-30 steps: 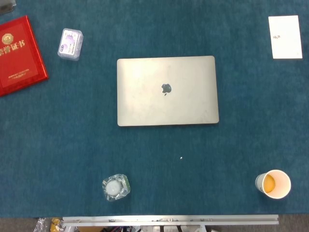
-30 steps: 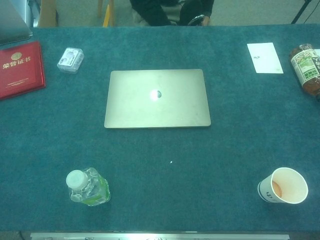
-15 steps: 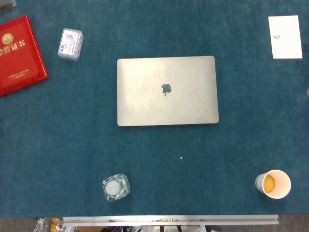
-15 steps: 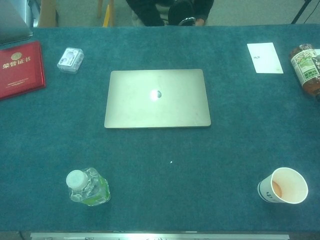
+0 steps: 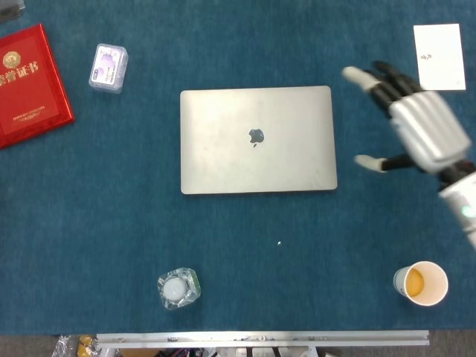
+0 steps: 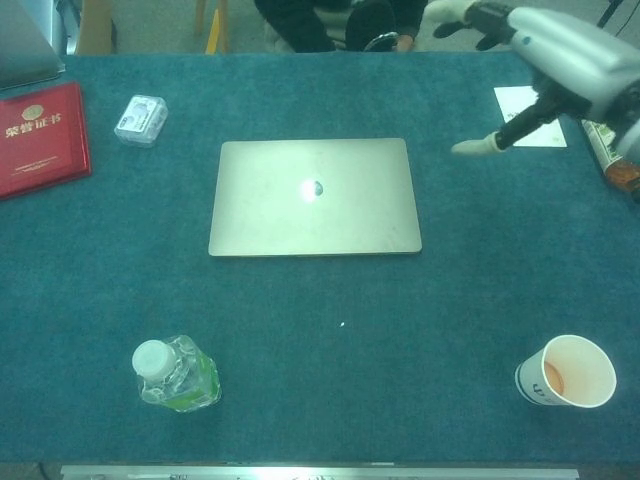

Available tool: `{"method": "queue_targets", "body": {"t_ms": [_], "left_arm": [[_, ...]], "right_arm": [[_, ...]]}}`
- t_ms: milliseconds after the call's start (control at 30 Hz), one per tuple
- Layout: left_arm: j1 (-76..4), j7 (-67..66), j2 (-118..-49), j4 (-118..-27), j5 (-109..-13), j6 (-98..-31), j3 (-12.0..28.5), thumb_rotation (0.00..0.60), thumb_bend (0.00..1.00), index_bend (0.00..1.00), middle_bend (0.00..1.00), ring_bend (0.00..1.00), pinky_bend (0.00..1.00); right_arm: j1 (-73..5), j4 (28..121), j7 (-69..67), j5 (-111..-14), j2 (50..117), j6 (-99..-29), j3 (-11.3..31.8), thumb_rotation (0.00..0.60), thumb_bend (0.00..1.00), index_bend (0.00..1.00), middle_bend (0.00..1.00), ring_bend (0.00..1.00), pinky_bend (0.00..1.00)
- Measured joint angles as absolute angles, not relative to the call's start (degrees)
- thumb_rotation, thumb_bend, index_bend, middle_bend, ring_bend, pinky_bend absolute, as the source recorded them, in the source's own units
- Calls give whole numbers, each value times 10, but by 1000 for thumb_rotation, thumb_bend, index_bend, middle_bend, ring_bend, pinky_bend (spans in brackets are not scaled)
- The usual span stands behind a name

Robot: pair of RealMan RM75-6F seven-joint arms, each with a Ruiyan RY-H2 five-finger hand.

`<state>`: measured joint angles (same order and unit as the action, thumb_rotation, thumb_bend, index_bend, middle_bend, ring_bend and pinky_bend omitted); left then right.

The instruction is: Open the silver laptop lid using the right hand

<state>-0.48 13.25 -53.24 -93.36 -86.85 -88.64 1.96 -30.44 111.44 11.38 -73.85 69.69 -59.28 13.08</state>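
My right hand (image 5: 416, 130) hovers empty, fingers spread, right of the closed laptop (image 5: 257, 139); a careless sweep could clip the cup (image 5: 421, 282) at lower right.

Bare table (image 5: 372, 223) lies between robot hand (image 5: 416, 130) and laptop (image 5: 256, 139).

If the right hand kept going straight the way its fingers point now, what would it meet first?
Probably nothing soon: the right hand, open above the table, points up-left, beyond the silver laptop's far right corner, over bare blue cloth. Its height is unclear, so this is tentative.
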Motion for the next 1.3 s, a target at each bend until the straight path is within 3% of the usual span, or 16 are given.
{"method": "queue_targets", "body": {"t_ms": [533, 933, 1300], "left_arm": [[7, 155, -538, -923, -884, -905, 11, 600, 416, 245, 146, 54, 143], [3, 166, -544, -909, -889, -903, 10, 600, 417, 245, 146, 54, 143], [1, 179, -550, -892, -890, -899, 8, 600, 417, 245, 146, 54, 143]], "right_arm": [[-439, 1007, 263, -583, 897, -526, 124, 600, 9, 102, 143, 27, 170], [-476, 923, 356, -595, 1007, -563, 83, 600, 3, 95, 140, 15, 118], [-481, 869, 395, -595, 1064, -582, 65, 600, 0, 89, 136, 13, 110]]}}
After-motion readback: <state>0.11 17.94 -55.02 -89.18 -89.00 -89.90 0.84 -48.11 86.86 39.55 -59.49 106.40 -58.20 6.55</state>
